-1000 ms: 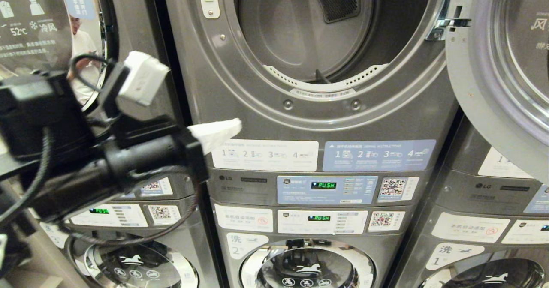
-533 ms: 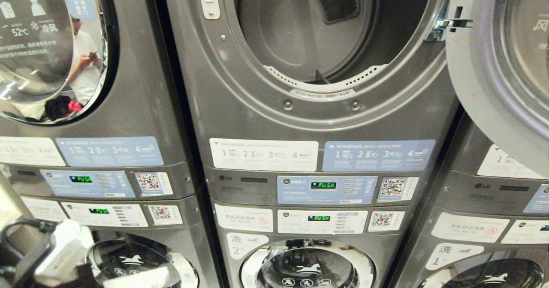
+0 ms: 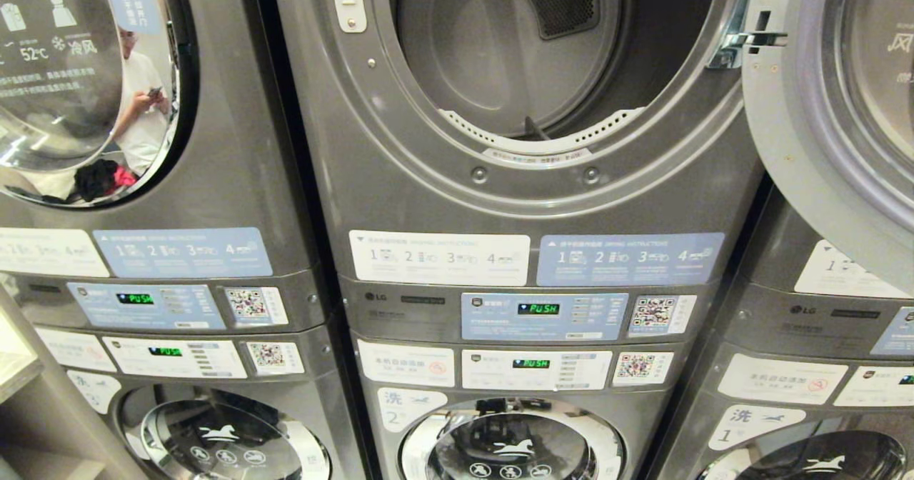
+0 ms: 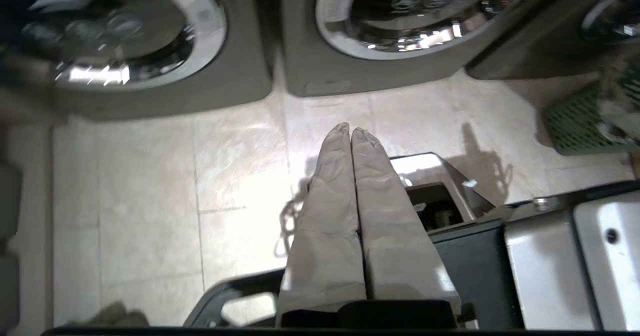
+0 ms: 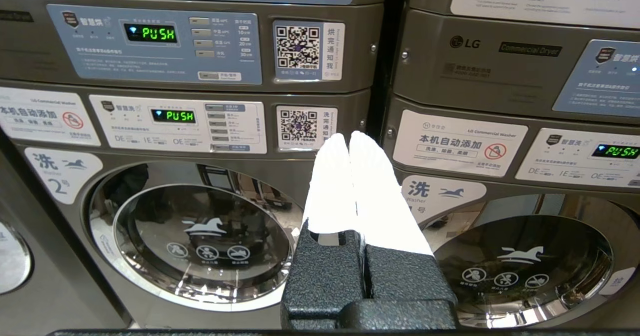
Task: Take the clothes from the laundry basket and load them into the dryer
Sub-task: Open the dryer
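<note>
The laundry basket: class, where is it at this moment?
Only the left wrist view shows the green laundry basket: at the frame's edge, on the tiled floor, near the lower washers.

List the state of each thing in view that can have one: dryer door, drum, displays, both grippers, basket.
Middle dryer door: swung open to the right.
Dryer drum: no clothes visible inside.
Left dryer door: shut.
Lower washer door: shut.
Dryer display: lit, reads PUSH.
Left gripper: shut, empty, pointing at the floor.
Right gripper: shut, empty, facing the washers.
Green laundry basket: on the floor; contents blurred.
</note>
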Controlling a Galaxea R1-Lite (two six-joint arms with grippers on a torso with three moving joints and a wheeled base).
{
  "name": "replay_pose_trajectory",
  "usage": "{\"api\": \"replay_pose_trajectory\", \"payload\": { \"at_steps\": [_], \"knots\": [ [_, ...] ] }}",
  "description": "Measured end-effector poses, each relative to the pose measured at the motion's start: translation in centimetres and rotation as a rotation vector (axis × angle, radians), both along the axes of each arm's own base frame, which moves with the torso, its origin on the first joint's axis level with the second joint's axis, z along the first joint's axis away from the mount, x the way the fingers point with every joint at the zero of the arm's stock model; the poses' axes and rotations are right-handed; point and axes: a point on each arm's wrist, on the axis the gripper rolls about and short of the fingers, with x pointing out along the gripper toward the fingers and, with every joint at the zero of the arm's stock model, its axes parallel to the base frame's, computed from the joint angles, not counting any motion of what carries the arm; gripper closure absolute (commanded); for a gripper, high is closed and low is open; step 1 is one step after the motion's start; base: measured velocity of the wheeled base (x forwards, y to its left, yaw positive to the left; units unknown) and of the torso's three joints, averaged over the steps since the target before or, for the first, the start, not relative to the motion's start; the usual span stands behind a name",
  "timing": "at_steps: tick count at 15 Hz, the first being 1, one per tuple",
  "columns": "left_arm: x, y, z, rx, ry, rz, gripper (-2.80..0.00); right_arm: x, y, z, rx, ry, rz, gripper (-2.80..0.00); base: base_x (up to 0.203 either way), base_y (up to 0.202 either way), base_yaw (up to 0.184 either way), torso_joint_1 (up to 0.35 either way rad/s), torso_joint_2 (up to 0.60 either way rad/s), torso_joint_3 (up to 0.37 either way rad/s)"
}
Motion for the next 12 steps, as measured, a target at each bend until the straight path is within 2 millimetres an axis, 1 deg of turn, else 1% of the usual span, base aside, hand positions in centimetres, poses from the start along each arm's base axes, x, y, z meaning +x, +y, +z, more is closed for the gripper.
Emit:
{"api": "replay_pose_trajectory", "payload": {
  "at_steps": [2,7,10,12],
  "knots": [
    [-1.1,0.4,0.1,0.019,-0.054,0.077,0.00,0.0,0.0,0.0,0.001,0.000,0.000,0.00,0.000,0.000,0.000,0.000,0.00,0.000],
    [-3.2,0.8,0.3,0.114,-0.291,0.259,0.00,0.0,0.0,0.0,0.028,-0.002,-0.003,0.00,0.000,0.000,0.000,0.000,0.00,0.000],
    [-3.4,0.7,0.1,0.149,-0.441,0.246,0.00,0.0,0.0,0.0,0.042,-0.003,-0.004,0.00,0.000,0.000,0.000,0.000,0.00,0.000],
    [-3.5,0.7,0.0,0.164,-0.466,0.242,0.00,0.0,0.0,0.0,0.045,-0.003,-0.004,0.00,0.000,0.000,0.000,0.000,0.00,0.000]
  ]
}}
